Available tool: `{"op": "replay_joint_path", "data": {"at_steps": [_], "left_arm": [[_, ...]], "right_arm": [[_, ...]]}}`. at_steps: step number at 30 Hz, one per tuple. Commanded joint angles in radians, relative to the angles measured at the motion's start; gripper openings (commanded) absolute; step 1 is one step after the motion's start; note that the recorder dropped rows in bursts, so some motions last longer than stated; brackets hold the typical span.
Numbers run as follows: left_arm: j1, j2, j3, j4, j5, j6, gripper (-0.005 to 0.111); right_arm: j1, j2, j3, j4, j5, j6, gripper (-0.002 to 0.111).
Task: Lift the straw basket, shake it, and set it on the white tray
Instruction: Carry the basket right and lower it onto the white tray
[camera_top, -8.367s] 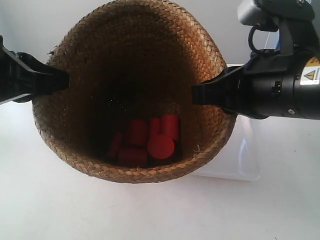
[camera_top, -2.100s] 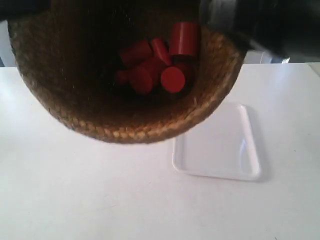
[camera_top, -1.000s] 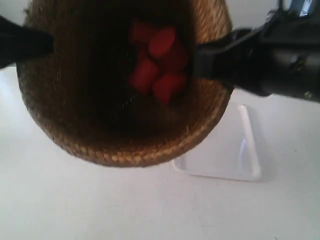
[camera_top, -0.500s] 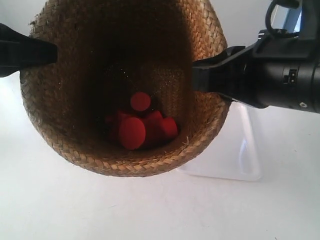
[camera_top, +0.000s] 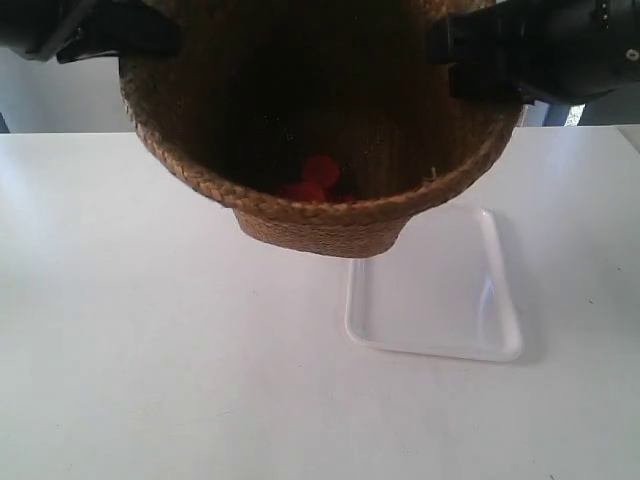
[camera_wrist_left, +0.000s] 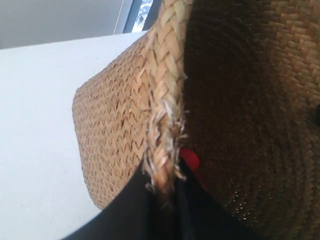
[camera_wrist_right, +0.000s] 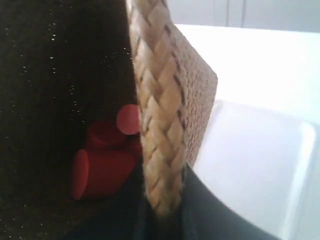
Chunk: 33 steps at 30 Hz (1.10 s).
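Pinching straw basket rim, both jaws clamped, opposite sides

Ext cam: high, tilted down over table; straw basket v. near at 12 o'clock, white tray at 4. Wrist cams: tight on basket rim. All share red cylinders; right wrist + ext share tray.

Prob. lab — white table, plain grey wall.
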Motion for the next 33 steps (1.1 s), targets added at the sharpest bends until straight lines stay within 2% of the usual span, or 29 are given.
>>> {"op": "replay_joint_path", "data": {"at_steps": [1, 9, 17, 25, 33], "left_arm": [[-0.049, 0.077, -0.117, 0.174, 0.035, -0.172, 0.0], [-0.241, 0.235, -0.263, 0.372, 0.046, -0.427, 0.0], [-0.349, 0.399, -0.431, 0.472, 0.078, -0.557, 0.0], [-0.349, 0.504, -0.568, 0.558, 0.135, -0.631, 0.0], [-0.349, 0.601, -0.66, 0.526, 0.159, -0.631, 0.0]], "right_arm": [[-0.073, 0.083, -0.118, -0.046, 0.185, -0.06, 0.0], [-0.124, 0.19, -0.298, -0.048, 0.341, -0.092, 0.0], [-0.215, 0.274, -0.402, -0.073, 0.447, -0.092, 0.0], [-0.286, 0.363, -0.407, -0.067, 0.466, -0.117, 0.0], [-0.294, 0.418, -0.407, -0.069, 0.443, -0.141, 0.0]]}}
